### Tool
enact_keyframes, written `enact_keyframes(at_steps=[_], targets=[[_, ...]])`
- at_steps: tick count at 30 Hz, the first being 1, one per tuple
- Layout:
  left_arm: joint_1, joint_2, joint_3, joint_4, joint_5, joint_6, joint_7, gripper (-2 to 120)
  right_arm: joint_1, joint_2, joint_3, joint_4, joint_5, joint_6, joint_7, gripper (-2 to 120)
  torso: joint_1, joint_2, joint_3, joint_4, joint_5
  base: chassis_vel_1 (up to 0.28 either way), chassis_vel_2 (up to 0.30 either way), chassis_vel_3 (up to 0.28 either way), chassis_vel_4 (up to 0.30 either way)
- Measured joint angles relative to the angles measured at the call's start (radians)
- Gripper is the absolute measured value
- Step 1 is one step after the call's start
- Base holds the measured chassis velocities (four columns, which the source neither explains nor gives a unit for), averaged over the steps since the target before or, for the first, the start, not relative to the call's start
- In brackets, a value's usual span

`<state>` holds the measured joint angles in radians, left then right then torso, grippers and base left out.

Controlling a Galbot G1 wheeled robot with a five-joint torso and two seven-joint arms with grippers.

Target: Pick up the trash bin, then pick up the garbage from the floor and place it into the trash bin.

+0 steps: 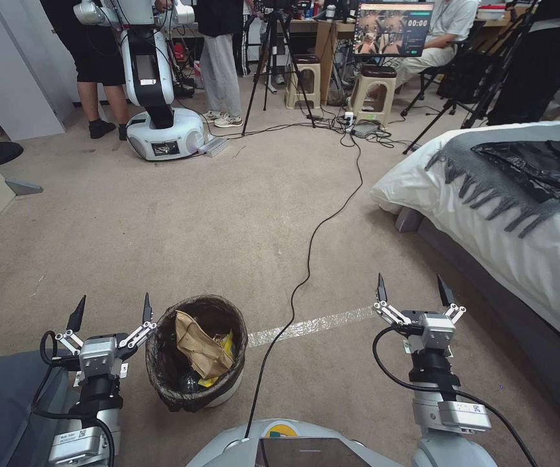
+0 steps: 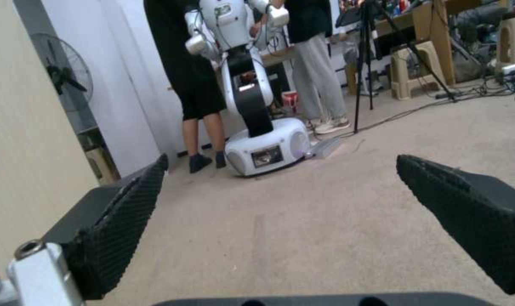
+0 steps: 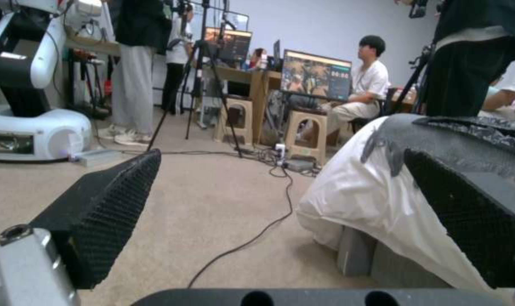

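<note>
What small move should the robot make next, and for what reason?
Probably move the left pincer sideways over the trash bin rim and close on it. The bin stands on the carpet beside that open pincer, already holding a brown paper bag, and the right pincer hovers open and empty.

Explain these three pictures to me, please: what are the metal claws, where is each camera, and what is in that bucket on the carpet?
You are looking through a wheeled robot's own cameras. The wide picture comes from its head, looking down at the carpet. The claws are its two end effectors: the left end effector and the right end effector, both open and holding nothing. The other two pictures come from cameras on each wrist, looking out between the black fingers of that arm. The bucket is a bin lined with a dark bag, standing on the floor beside the left end effector. Inside lie a crumpled paper bag and some yellow wrappers. A bed stands to the robot's right, and another robot stands farther off.
</note>
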<state>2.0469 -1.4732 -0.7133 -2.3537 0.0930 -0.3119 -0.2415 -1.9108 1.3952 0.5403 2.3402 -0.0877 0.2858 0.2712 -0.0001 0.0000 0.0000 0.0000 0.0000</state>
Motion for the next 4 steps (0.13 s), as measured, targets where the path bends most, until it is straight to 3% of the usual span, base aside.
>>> enact_keyframes(at_steps=[4], targets=[[0.0,0.0,0.0,0.0,0.0,0.001,0.0,100,0.0,0.0,0.0,0.0,0.0,0.0,0.0,100,0.0,0.0,0.0,0.0,0.0,0.0,0.0,0.0,0.0]])
